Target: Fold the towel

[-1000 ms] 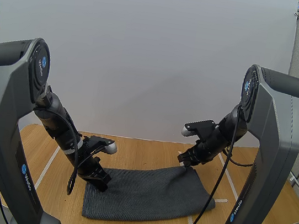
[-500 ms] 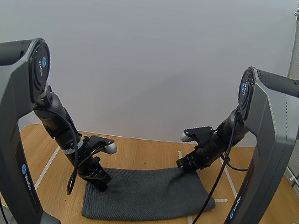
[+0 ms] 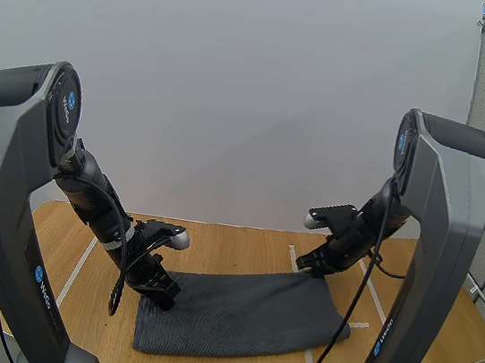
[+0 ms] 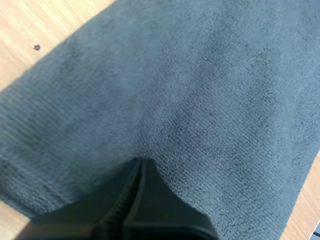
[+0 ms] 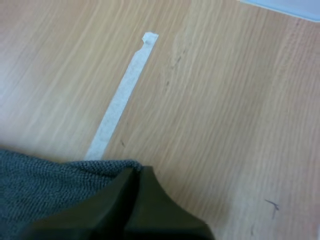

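Note:
A dark grey towel (image 3: pixel 241 317) lies flat on the wooden table (image 3: pixel 233 248), folded into a long band. My left gripper (image 3: pixel 163 297) is down on the middle of its left end. In the left wrist view its fingers lie together as one wedge (image 4: pixel 140 161), and the towel (image 4: pixel 200 100) puckers at their tip. My right gripper (image 3: pixel 308 267) is at the towel's far right corner. Its fingers are closed (image 5: pixel 135 171) with the towel's edge (image 5: pixel 45 185) caught at their tip.
A strip of white tape (image 5: pixel 120 100) runs along the wood just beyond the right corner of the towel. More tape lines (image 3: pixel 76 271) mark the table near both arms. The table's front edge is close to the towel.
My right gripper has closed at the towel's far right corner and shifted a little to the right. The left arm and the towel have stayed put.

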Available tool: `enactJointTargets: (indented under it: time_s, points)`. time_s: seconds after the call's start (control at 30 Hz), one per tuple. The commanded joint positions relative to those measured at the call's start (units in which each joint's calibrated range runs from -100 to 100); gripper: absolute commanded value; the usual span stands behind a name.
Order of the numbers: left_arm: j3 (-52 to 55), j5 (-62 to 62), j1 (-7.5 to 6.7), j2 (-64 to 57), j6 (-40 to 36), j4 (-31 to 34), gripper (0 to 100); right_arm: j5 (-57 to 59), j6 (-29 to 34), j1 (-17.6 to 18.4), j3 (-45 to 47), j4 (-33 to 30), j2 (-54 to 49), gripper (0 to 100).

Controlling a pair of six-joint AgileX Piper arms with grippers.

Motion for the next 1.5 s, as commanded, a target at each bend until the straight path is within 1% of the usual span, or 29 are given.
enactJointTargets:
  time_s: [0.0,0.17,0.2,0.23,0.27,0.33,0.37,0.5,0.57,0.63,0.67,0.7,0.73,0.77,0.8,0.83,0.97,1.2,1.33,1.47]
  points:
    - [1.14,-8.31,0.06,1.42,-0.12,6.25,0,-3.34,-0.68,-0.87,-0.30,-0.92,-2.46,0]
    - [1.14,-8.31,0.06,1.42,-0.12,6.25,0,-1.87,-0.68,-0.87,-0.30,-0.92,-2.38,0]
    - [1.14,-8.31,0.06,1.42,-0.12,6.25,0,-1.36,-0.68,-0.87,-0.30,-0.92,-2.38,11]
    - [1.14,-8.31,0.06,1.42,-0.12,6.25,0,-1.17,-0.68,-0.87,-0.30,-0.92,-2.38,24]
    - [1.14,-8.31,0.06,1.42,-0.12,6.25,0,-0.72,-0.58,-0.87,-0.30,-0.92,-2.38,47]
    - [1.14,-8.31,0.06,1.42,-0.12,6.25,0,-0.55,-0.39,-0.87,-0.30,-0.92,-2.49,90]
    - [1.14,-8.31,0.06,1.42,-0.12,6.25,0,-0.41,-0.39,-0.87,-0.30,-1.08,-2.97,100]
    - [1.14,-8.31,0.06,1.42,-0.12,6.25,0,2.12,0.51,-0.87,-0.30,-1.88,-5.99,100]
    - [1.14,-8.31,0.06,1.42,-0.12,6.25,0,6.13,0.73,-0.87,-0.30,-1.65,-8.07,100]
    - [1.14,-8.31,0.06,1.17,-0.15,6.25,0,12.55,0.73,-0.87,-0.30,-0.65,-9.57,100]
    - [1.14,-8.31,0.06,0.93,-0.15,6.25,0,14.93,0.73,-0.87,-0.30,-0.25,-9.71,91]
    - [1.14,-8.31,0.06,0.89,-0.15,6.25,0,16.41,0.73,-0.87,-0.30,-0.25,-9.81,79]
    - [1.14,-8.31,0.06,0.70,-0.15,6.25,0,17.44,0.73,-0.87,-0.30,-0.14,-9.81,61]
    - [1.14,-8.31,0.06,0.58,-0.15,6.25,0,17.63,0.73,-0.87,-0.30,-0.03,-9.81,40]
    - [1.14,-8.31,0.06,0.44,-0.15,6.25,0,17.84,0.73,-0.87,-0.12,0.09,-9.69,31]
    - [1.14,-8.31,0.06,0.17,-0.15,6.25,0,17.84,0.73,-0.87,-0.15,0.47,-9.69,0]
    - [0.90,-8.49,0.06,-2.82,-0.15,5.43,0,17.62,-0.48,-0.87,-0.15,2.59,-9.69,0]
    - [-0.80,-9.05,0.06,-12.29,0.15,1.90,0,15.67,-1.24,-0.87,-0.15,2.80,-9.69,0]
    - [-1.50,-9.05,0.06,-13.83,0.15,0.86,0,15.66,-1.34,-0.59,-0.15,3.16,-8.57,0]
    - [-1.50,-10.82,0.06,-12.95,0.15,0.59,0,15.22,-1.46,0.10,-0.15,3.16,-5.53,0]
